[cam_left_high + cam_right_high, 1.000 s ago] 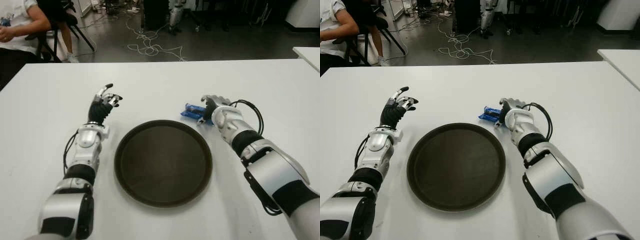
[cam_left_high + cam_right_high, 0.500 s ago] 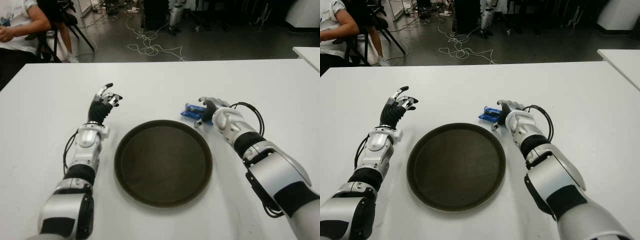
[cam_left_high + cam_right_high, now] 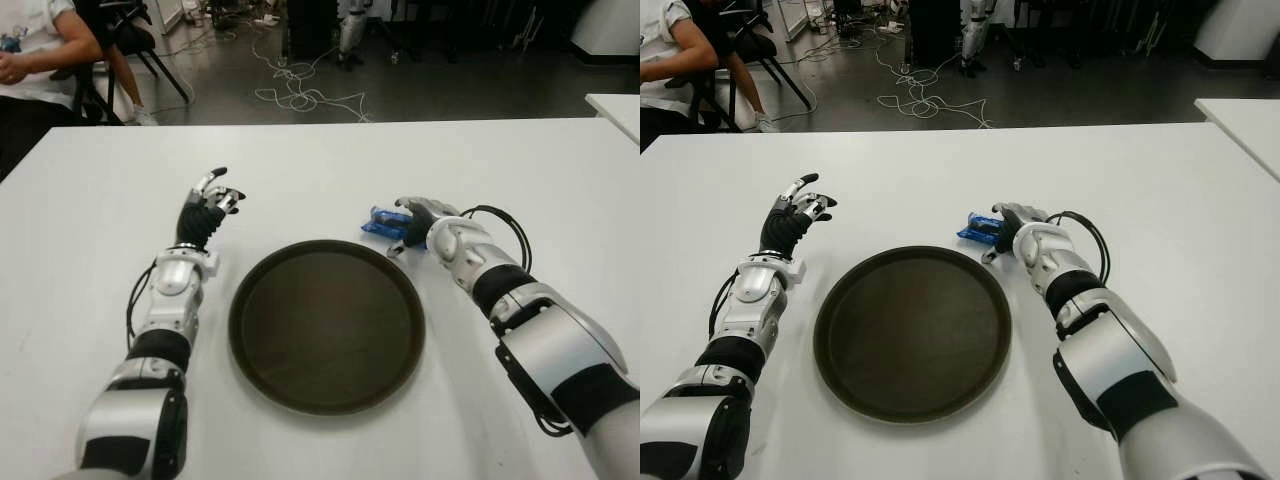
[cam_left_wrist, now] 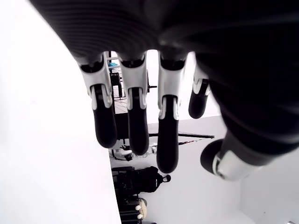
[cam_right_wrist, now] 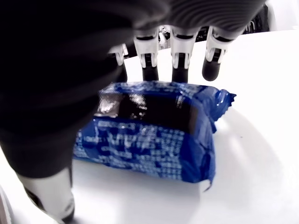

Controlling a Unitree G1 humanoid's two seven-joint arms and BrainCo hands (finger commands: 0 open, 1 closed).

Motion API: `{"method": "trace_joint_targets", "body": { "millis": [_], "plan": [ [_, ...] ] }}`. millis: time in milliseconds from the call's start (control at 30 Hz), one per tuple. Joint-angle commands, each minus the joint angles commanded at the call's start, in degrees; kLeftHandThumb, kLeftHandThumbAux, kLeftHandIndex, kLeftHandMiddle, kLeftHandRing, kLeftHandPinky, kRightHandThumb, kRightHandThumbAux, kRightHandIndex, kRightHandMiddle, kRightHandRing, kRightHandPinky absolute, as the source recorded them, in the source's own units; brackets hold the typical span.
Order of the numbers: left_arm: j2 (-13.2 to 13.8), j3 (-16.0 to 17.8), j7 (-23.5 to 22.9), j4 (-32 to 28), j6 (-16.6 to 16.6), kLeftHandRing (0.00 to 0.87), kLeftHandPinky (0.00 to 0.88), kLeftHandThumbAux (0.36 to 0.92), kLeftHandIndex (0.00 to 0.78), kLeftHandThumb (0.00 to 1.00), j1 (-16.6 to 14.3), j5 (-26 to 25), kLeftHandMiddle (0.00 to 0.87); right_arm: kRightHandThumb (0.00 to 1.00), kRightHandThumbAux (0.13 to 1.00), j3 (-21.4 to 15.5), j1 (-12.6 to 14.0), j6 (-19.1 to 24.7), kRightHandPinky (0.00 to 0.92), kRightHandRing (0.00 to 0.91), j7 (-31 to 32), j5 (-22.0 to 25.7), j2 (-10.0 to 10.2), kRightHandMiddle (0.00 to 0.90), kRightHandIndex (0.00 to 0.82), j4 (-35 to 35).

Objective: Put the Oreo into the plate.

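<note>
The Oreo (image 5: 149,135) is a blue foil pack lying flat on the white table (image 3: 320,160), just beyond the upper right rim of the plate (image 3: 250,355), a dark round tray. My right hand (image 3: 402,226) reaches it from the right. Its fingers (image 5: 180,65) stretch over the pack's far edge and the thumb (image 5: 51,196) stands on the near side; they are spread and do not clamp it. My left hand (image 3: 212,198) shows to the left of the plate, fingers relaxed and holding nothing.
A person (image 3: 35,45) sits on a chair beyond the table's far left corner. Cables (image 3: 300,95) lie on the dark floor behind. The corner of another white table (image 3: 615,105) shows at the far right.
My right forearm has swung slightly to the right and its fingers have stretched out over the pack. The Oreo pack, the plate and the left hand have not moved.
</note>
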Motion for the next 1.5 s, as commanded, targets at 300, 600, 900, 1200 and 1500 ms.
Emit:
{"method": "trace_joint_targets", "body": {
  "millis": [300, 600, 900, 1200, 1500],
  "plan": [
    [-0.1, 0.0, -0.3, -0.6, 0.2, 0.294, 0.337, 0.63, 0.167, 0.937, 0.2, -0.2, 0.463, 0.0, 0.734, 2.1, -0.3, -0.9, 0.064, 0.083, 2.6, -1.8, -0.4, 0.092, 0.067, 0.5],
    [-0.6, 0.1, -0.7, -2.4, 0.4, 0.301, 0.337, 0.629, 0.165, 0.938, 1.2, -0.8, 0.463, 0.0, 0.755, 4.5, -0.4, -3.0, 0.077, 0.104, 6.8, -2.9, -1.3, 0.125, 0.105, 0.7],
    [-0.5, -0.2, -0.3, -4.0, 1.2, 0.296, 0.34, 0.629, 0.153, 0.938, 1.9, -0.2, 0.463, 0.0, 0.747, 5.5, -0.3, -3.3, 0.087, 0.11, 7.8, -3.2, -1.3, 0.13, 0.117, 0.7],
    [-0.3, -0.2, -0.5, -3.8, 1.4, 0.289, 0.333, 0.63, 0.171, 0.936, 1.7, -0.1, 0.463, 0.0, 0.77, 5.9, -0.1, -3.5, 0.112, 0.146, 5.1, -3.2, -1.4, 0.163, 0.16, 0.8],
    [-0.4, -0.1, -0.5, -3.5, 1.6, 0.288, 0.326, 0.63, 0.172, 0.936, 1.5, -0.3, 0.463, 0.463, 0.74, 4.5, -1.4, -2.3, 0.402, 0.363, -5.0, -2.3, -0.6, 0.374, 0.407, -0.6]
  ]
}}
